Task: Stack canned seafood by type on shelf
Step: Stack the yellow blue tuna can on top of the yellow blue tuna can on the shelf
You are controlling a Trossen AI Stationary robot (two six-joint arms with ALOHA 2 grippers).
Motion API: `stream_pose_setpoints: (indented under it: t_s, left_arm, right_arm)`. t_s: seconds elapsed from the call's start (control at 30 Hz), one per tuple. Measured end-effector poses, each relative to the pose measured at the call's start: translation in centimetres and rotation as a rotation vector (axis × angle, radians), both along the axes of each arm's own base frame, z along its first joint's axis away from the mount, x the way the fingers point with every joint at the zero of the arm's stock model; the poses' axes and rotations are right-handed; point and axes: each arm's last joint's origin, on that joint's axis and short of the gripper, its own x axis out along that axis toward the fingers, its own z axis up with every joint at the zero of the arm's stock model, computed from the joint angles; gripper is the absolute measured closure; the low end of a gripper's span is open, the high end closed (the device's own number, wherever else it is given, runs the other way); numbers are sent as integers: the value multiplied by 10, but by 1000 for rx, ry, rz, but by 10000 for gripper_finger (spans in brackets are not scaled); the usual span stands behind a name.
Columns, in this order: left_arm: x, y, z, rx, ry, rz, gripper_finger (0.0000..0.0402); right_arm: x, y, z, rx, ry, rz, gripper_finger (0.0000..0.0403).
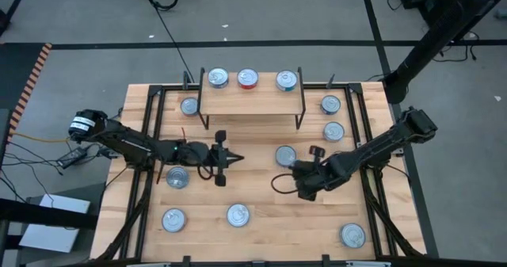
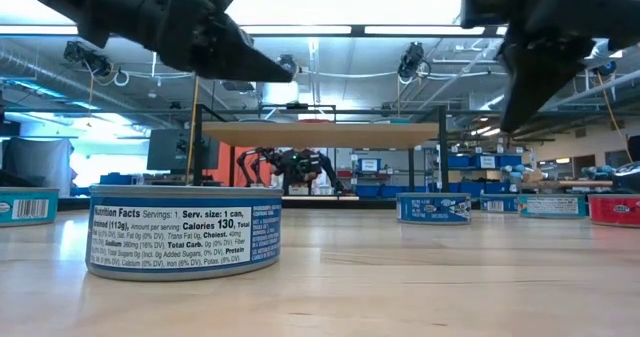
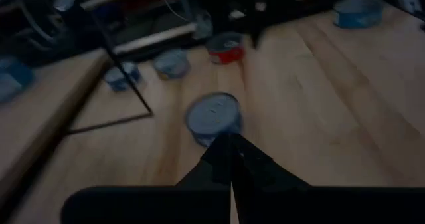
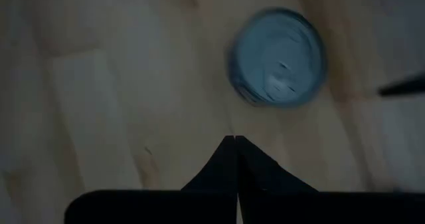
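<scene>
Three tins (image 1: 247, 78) stand in a row on the light wood top of the shelf (image 1: 252, 102) at the table's far side. Several more tins lie scattered on the table, each resting on its flat base. One of them (image 1: 285, 155) sits between the two grippers. My left gripper (image 1: 238, 159) is shut and points level toward the table's right, with this tin (image 3: 214, 115) just ahead of its tips (image 3: 230, 141). My right gripper (image 1: 301, 189) is shut, raised above the table and pointing down (image 2: 512, 122), with a tin (image 4: 277, 56) ahead of its fingers (image 4: 236, 141).
Loose tins stand near the left edge (image 1: 177, 177), along the near side (image 1: 173, 219) (image 1: 238, 214) (image 1: 352, 234) and at the far right (image 1: 333, 131) (image 1: 330, 104). Another one (image 1: 188, 106) sits beside the shelf's left legs. A black frame rails the table's edges (image 1: 150, 124).
</scene>
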Motion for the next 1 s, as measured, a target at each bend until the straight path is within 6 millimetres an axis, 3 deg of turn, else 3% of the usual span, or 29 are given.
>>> stream_pose_setpoints:
  t_s: [0.17, 0.33, 0.53, 0.67, 1.0]
  left_arm:
    - [-4, -14, -5, -46, 48, -37, 401]
    - [-15, -24, -17, -66, 30, -84, 401]
    - [-36, -19, -37, -101, -89, -93, 401]
    - [-46, -16, -42, -116, -158, -86, 401]
    - [-49, -14, -43, -89, -174, -41, 401]
  right_arm:
    - [-16, -3, 8, -12, 9, -87, 400]
    - [-33, -12, -7, 12, 36, -181, 400]
    - [-50, -21, -24, 23, 41, -336, 400]
    - [-59, -34, -28, -19, 33, -574, 400]
    - [-58, -71, -32, -161, 20, -741, 400]
